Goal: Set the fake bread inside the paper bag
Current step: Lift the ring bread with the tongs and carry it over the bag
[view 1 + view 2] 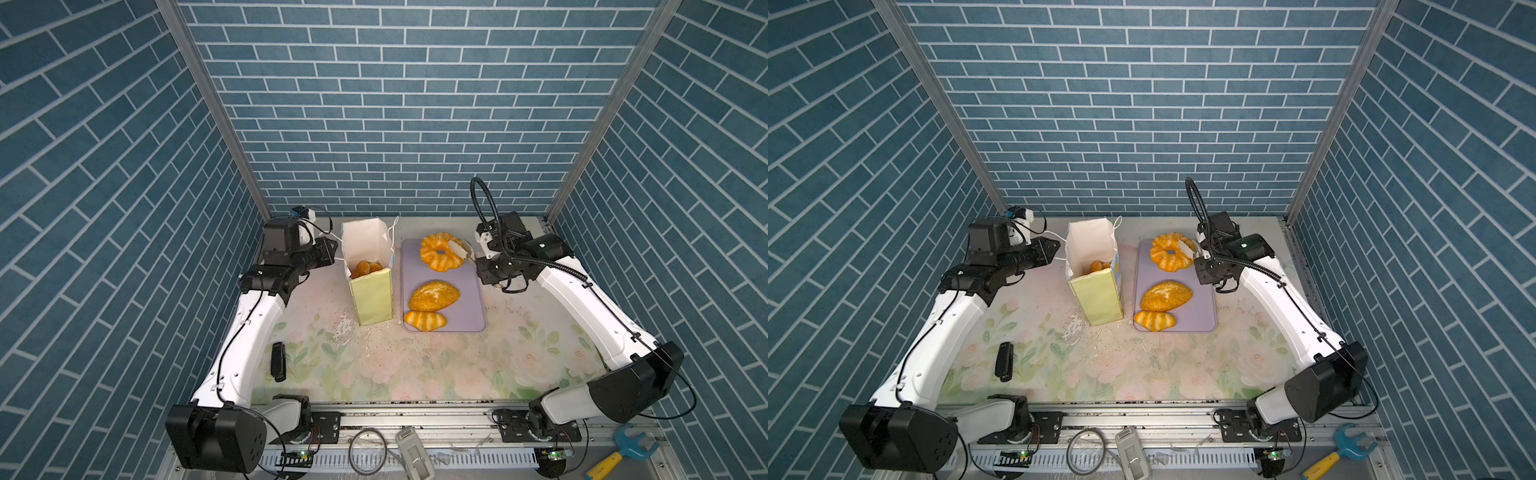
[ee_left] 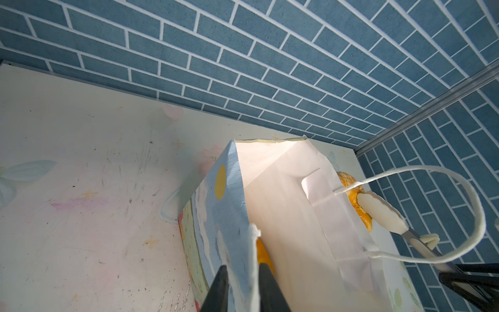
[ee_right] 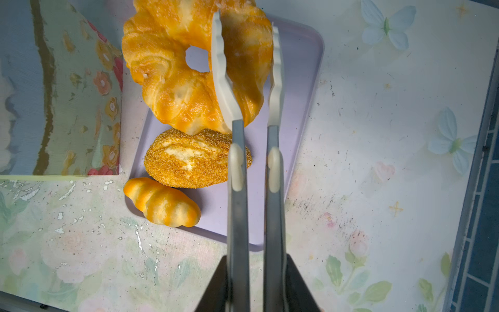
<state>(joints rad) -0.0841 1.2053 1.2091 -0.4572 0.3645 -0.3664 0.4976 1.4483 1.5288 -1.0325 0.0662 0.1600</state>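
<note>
The paper bag stands upright and open, left of the lilac tray. Some fake bread lies inside it. My left gripper has the bag's left string handle between its fingers, both outside the bag. My right gripper is shut on metal tongs, and their white tips pinch a twisted ring over the tray's far end. The ring seems lifted. A seeded loaf and a striped roll lie on the tray.
A black bar-shaped object lies on the floral table near my left arm. Past the front rail sit a white device, a cable loop and a blue-and-yellow toy wrench. Brick-patterned walls close in the back and sides.
</note>
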